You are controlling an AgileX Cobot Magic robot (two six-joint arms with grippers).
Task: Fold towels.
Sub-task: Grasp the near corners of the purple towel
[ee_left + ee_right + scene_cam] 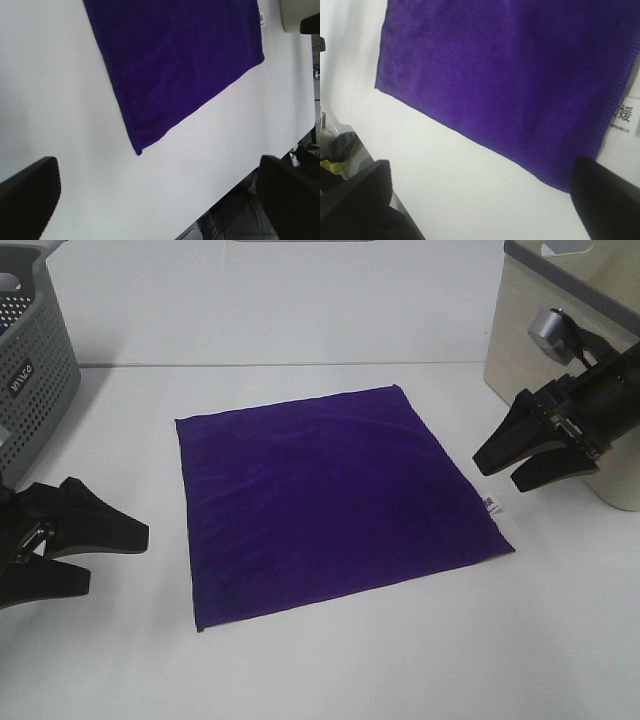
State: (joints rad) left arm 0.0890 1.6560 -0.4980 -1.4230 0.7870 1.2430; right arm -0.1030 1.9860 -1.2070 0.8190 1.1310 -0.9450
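Note:
The deep purple towel (325, 498) lies flat and unfolded in the middle of the white table, its small white tag (491, 505) on the right edge. It also shows in the left wrist view (175, 60) and the right wrist view (510, 80), where the tag (623, 116) is visible. My left gripper (118, 558) is open and empty, left of the towel's near left corner. My right gripper (495, 470) is open and empty, just right of the towel's right edge, above the tag.
A grey perforated basket (30, 360) stands at the far left. A beige box (545, 330) stands at the far right behind the right arm. The table's front edge shows in the left wrist view (235, 175).

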